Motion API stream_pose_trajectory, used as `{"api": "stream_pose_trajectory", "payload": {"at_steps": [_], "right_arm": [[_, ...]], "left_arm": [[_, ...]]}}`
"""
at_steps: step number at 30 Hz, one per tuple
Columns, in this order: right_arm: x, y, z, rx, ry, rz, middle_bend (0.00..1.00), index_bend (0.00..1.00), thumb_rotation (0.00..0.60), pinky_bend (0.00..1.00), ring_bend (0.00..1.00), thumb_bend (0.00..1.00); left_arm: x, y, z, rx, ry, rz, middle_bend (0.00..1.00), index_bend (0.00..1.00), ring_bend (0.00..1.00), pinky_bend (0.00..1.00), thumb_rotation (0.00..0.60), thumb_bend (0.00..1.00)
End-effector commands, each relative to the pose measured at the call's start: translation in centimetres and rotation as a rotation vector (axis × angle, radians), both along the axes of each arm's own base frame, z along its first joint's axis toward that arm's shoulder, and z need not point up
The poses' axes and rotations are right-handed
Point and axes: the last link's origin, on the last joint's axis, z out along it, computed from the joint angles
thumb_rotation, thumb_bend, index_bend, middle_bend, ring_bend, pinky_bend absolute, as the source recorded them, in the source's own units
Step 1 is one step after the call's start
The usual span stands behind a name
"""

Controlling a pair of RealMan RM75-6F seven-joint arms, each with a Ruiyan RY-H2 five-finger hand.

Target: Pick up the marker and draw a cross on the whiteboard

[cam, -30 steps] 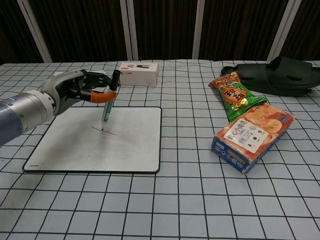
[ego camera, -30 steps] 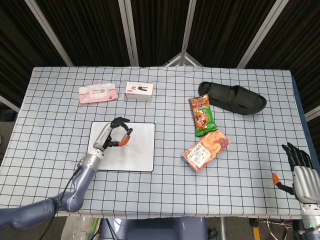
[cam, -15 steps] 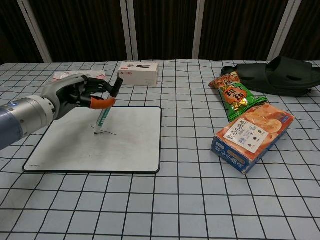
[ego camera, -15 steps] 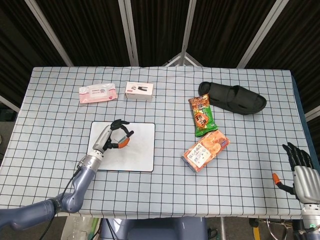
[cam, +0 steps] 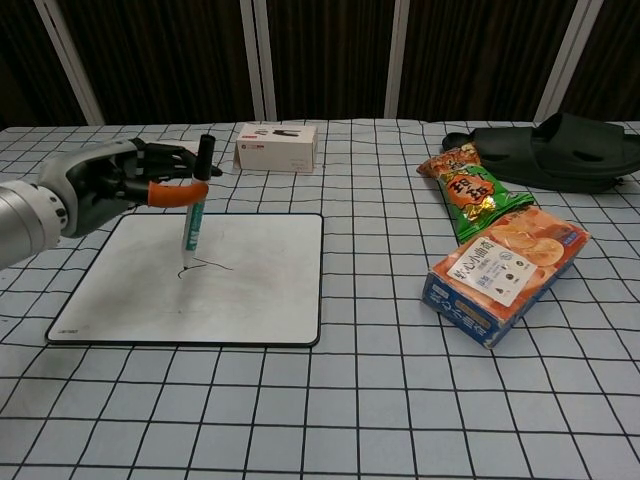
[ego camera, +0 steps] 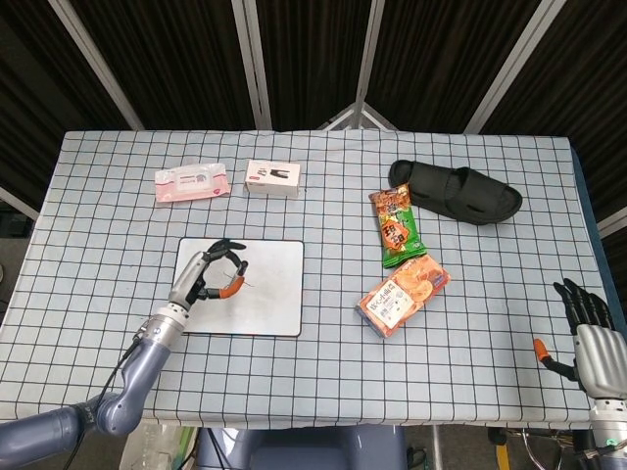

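My left robot hand (cam: 95, 185) pinches slim black-capped marker (cam: 194, 212) near upright, tip lifted just off flat white whiteboard (cam: 250, 285) after stroke; right robot hand (ego camera: 588, 338) spread, idle

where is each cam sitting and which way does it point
Head view: sits high above the near edge, looking steeply down on the whole table; shows the left hand with its forearm and the right hand at the near right corner.
Chest view: sits low at the near edge, looking across the table toward the dark curtains; shows only the left hand gripping the marker.
Shared: whiteboard, left hand, slipper, snack packs.
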Motion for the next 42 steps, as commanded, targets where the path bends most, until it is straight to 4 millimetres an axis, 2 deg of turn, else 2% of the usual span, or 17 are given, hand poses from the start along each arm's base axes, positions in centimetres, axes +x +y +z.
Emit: {"api": "stream_pose_trajectory", "payload": {"at_steps": [1,5,9,13,16,26,35,42], "right_arm": [[0.0,0.0,0.0,0.001,0.000,0.000,0.00,0.00,0.600,0.00,0.00,0.34],[0.0,0.1,0.0,0.001,0.000,-0.002,0.00,0.00,0.600,0.00,0.00,0.34],[-0.1,0.1,0.0,0.001,0.000,-0.005,0.00,0.00,0.600,0.00,0.00,0.34],[0.0,0.2,-0.1,0.001,0.001,-0.004,0.00,0.00,0.600,0.00,0.00,0.34],[0.0,0.2,-0.1,0.002,0.003,-0.005,0.00,0.00,0.600,0.00,0.00,0.34],[-0.1,0.2,-0.1,0.000,0.001,-0.009,0.00,0.00,0.600,0.00,0.00,0.34],[0.0,0.2,-0.1,-0.001,-0.005,-0.003,0.00,0.00,0.600,0.00,0.00,0.34],[0.0,0.2,-0.1,-0.001,-0.005,-0.005,0.00,0.00,0.600,0.00,0.00,0.34]], "left_arm": [[0.6,0.1,3.0,0.076,-0.051,-0.014,0.21,0.76,0.06,0.10,0.600,0.62],[0.7,0.4,4.6,0.120,-0.018,-0.035,0.21,0.76,0.06,0.10,0.600,0.62],[-0.2,0.7,5.1,0.143,0.139,-0.075,0.21,0.77,0.06,0.10,0.600,0.62],[-1.8,0.8,4.9,0.147,0.348,-0.103,0.22,0.77,0.06,0.10,0.600,0.62],[-3.5,0.9,4.6,0.167,0.607,-0.153,0.22,0.77,0.06,0.10,0.600,0.62],[-6.8,0.2,3.2,0.131,1.113,-0.247,0.18,0.74,0.06,0.08,0.600,0.58],[-8.9,-0.5,1.5,0.034,1.218,-0.144,0.16,0.72,0.06,0.08,0.600,0.55],[-9.1,-0.7,0.7,0.028,1.242,-0.113,0.08,0.61,0.03,0.06,0.600,0.46]]}}
